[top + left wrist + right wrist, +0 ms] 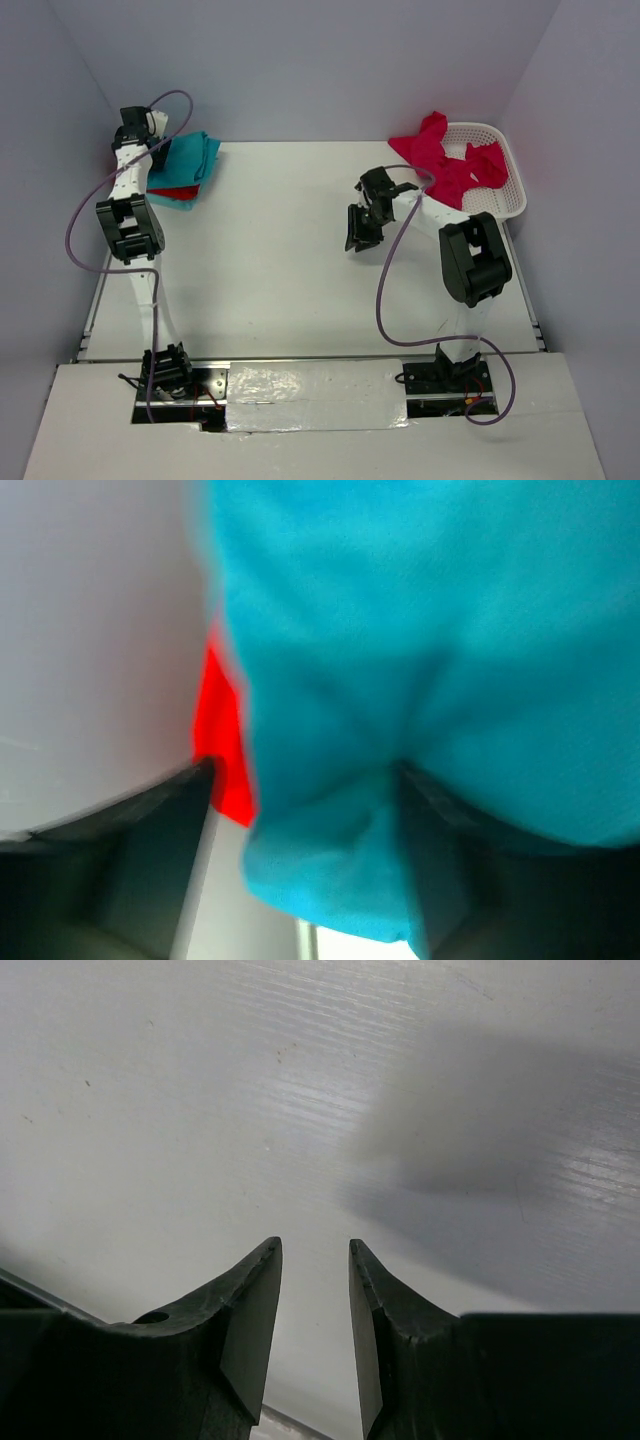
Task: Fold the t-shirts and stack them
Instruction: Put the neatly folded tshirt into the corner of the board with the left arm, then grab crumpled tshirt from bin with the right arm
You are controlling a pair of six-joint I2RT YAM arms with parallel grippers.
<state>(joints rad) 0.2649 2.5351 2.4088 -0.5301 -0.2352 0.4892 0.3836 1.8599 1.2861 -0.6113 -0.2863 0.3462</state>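
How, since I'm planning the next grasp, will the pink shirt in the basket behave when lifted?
Likely floppy: the pink shirt lies crumpled, spilling over the basket rim. Pinched at one spot, it would probably sag and trail. It looks light, but might snag and drag the mesh basket.

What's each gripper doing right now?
Left gripper: open, astride the teal t-shirt, not clamped on it.
Right gripper: narrowly open, empty, over the table.
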